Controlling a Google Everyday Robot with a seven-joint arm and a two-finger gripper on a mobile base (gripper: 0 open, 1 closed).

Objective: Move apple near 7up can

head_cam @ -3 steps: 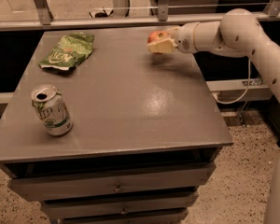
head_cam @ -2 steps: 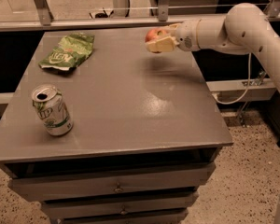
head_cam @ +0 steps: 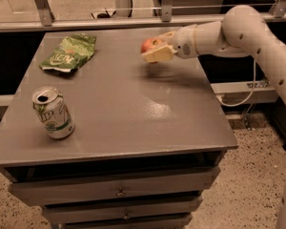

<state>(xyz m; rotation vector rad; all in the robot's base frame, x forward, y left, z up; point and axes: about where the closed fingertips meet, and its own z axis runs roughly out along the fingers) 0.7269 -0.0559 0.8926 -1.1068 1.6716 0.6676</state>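
**Gripper carries the apple a little nearer the can**

Gripper (head_cam: 155,50) fingers are clamped around the apple (head_cam: 149,45), holding it above the table (head_cam: 133,104) near its 1 o'clock corner. Over the last second it has drifted slightly toward 8 o'clock, where the can (head_cam: 53,113) stands, so the carry has begun, though the two are well apart. A chip bag (head_cam: 69,53) lies at 11 o'clock. The fingers cover the apple's lower right side, and the arm (head_cam: 238,27) runs off the right edge.

White rounded arm (head_cam: 243,27), dotted with small dark screws, ends in a cream end effector (head_cam: 154,51) above the table (head_cam: 133,113).
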